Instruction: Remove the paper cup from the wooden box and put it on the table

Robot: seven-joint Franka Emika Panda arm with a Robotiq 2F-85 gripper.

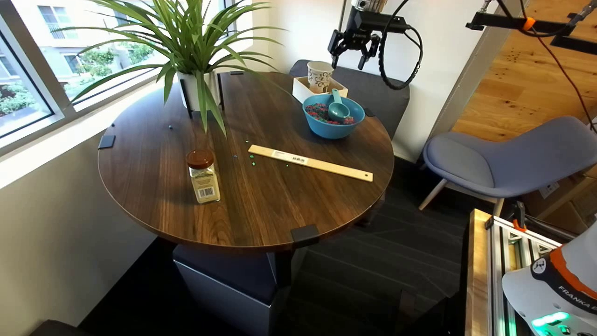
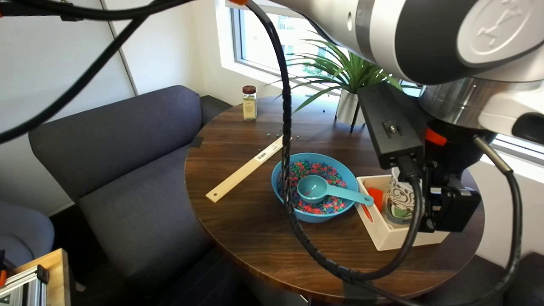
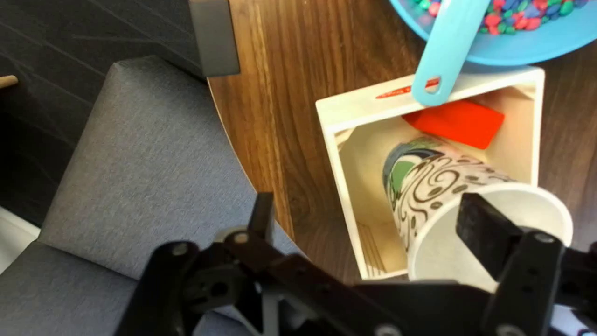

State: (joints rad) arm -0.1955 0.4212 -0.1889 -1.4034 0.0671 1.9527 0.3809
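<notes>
The paper cup [image 1: 319,77] stands inside the wooden box [image 1: 303,91], on the dark round table [image 1: 261,200]. In an exterior view the cup [image 2: 398,202] is partly hidden by the gripper and a cable, and the box [image 2: 384,236] shows its front wall. In the wrist view the cup [image 3: 433,184] shows its open rim, inside the box [image 3: 343,186]. My gripper [image 1: 349,63] is open and empty, higher than the cup and off to its side. In the wrist view the gripper [image 3: 367,205] has fingers wide apart, with one overlapping the cup's mouth.
A blue bowl [image 1: 329,130] with coloured pebbles and a scoop [image 2: 314,189] stands against the box; the scoop handle [image 3: 447,51] overhangs the box rim. A red piece [image 3: 466,123] lies in the box. A wood strip [image 1: 322,165], a jar [image 1: 204,179] and a potted plant [image 1: 198,93] stand farther off.
</notes>
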